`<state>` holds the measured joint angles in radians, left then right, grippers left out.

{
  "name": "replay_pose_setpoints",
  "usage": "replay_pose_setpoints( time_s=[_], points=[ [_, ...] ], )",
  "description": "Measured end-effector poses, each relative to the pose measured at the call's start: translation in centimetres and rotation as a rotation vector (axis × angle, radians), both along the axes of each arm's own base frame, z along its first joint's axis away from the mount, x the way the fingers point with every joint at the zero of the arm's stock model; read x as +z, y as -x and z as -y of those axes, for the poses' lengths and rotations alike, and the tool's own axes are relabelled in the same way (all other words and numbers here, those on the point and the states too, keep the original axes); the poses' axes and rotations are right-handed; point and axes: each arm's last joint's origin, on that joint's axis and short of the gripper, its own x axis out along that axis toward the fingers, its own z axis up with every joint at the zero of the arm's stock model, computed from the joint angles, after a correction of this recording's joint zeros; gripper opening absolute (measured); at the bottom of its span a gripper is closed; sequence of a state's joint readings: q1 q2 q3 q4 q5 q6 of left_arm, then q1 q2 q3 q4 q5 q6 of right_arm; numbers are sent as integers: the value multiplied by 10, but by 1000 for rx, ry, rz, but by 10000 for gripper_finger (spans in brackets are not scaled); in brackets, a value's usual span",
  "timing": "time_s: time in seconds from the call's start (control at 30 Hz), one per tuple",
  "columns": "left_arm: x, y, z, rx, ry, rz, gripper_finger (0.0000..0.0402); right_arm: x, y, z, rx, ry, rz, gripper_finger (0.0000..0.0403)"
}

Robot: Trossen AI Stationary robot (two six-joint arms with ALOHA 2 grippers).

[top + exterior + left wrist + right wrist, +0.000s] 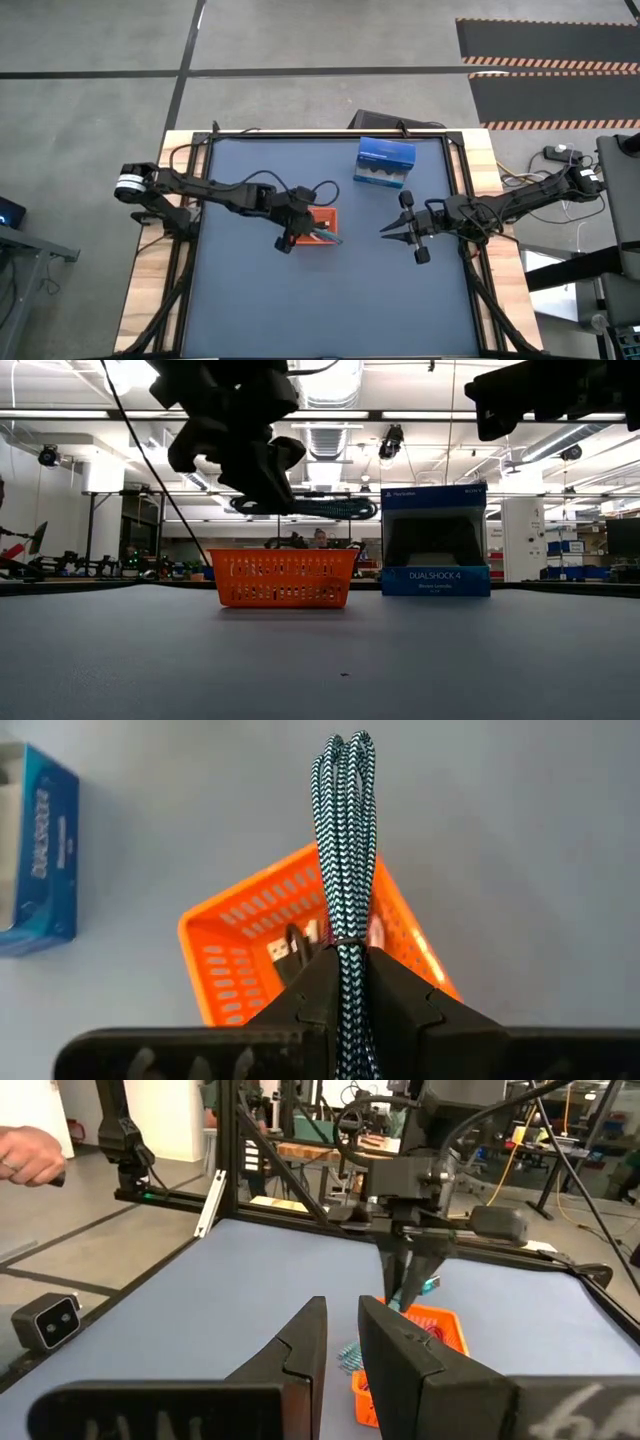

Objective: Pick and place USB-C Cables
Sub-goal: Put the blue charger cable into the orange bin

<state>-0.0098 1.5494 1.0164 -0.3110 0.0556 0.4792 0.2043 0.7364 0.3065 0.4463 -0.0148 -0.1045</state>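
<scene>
My left gripper (303,228) hovers over the orange tray (326,222), shut on the teal braided USB-C cable (345,830). In the low view that cable (310,508) lies level below the gripper, above the tray (285,578). Inside the tray (240,930), the left wrist view shows a black plug (287,948) and a bit of pink-red cable (375,934); no white cable shows. My right gripper (385,229) waits to the right of the tray, slightly open, with nothing between its fingers (342,1342). My left gripper pinches the teal cable's folded bundle (346,925) between its two fingers, several strands together, at a thin tie. The fingers come from above, pointing down, and the bundle runs out level past them. The cable is lifted clear, over the tray.
A blue DualShock 4 box (385,162) stands on the far part of the table, beyond and right of the tray. Black frame rails run along the table's edges (200,250). A person's hand (30,1155) shows beyond the table in the right wrist view.
</scene>
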Motion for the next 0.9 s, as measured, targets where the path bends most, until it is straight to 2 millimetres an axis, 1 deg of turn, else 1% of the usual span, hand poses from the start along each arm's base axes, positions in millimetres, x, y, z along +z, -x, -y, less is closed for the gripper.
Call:
replay_pose_setpoints(
  time_s=[0.13, 0.33, 0.57, 0.9],
  points=[
    [1, -2, -2, -12, 25, 24, 24, 0, 0, 0, -17, 1, 0, 52],
    [-4, -1, -3, 9, 41, 46, 25, 0, 0, 0, -18, -5, -6, 52],
    [-22, 6, -8, 18, 34, 40, 25, -1, 0, 1, -18, -1, -6, 52],
    [-32, 11, -16, 35, 8, 34, 25, 0, 0, 0, -19, -16, -7, 52]
  ],
)
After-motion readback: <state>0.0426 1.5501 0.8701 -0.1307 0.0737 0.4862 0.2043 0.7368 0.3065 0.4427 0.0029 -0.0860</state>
